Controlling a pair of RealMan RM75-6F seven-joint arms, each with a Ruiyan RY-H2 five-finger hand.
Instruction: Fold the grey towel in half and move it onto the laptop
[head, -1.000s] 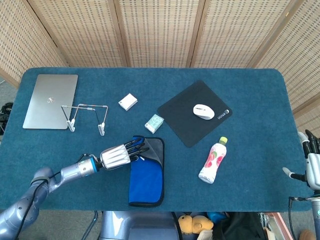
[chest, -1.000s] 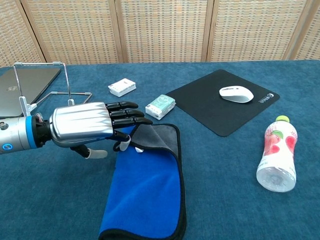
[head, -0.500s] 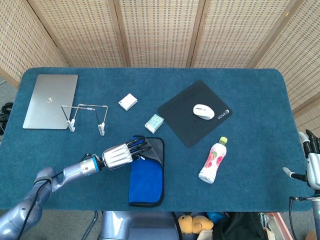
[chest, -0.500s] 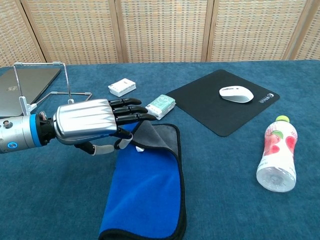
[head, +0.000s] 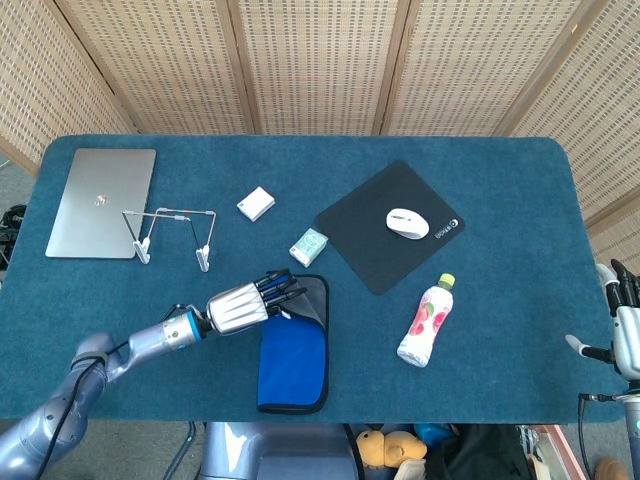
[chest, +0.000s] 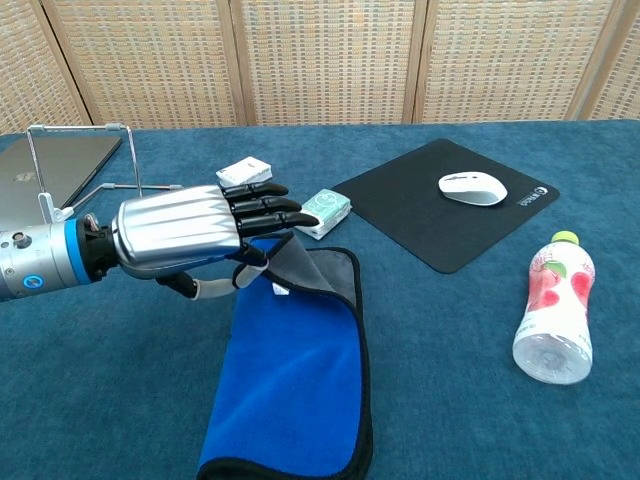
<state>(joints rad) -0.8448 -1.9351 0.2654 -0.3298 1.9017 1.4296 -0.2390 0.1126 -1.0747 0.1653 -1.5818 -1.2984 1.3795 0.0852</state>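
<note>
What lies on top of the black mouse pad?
A white mouse rests on the black mouse pad, near its middle. A small white logo shows beside it. Whatever is under the mouse is hidden.

towel (chest: 300, 370) blue on the upturned face, grey on the lifted corner, black edging. table (head: 480, 350) cloth teal. laptop (head: 100, 202) silver. mouse pad (head: 385, 225) black, mouse (head: 407, 222) white. bottle (head: 426, 320) pink-white with a green cap. left hand (chest: 185, 235) silver, black fingers.

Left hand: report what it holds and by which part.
The left hand pinches the towel by its far left corner, lifting that corner off the table so the grey side shows. The right hand holds nothing.
</note>
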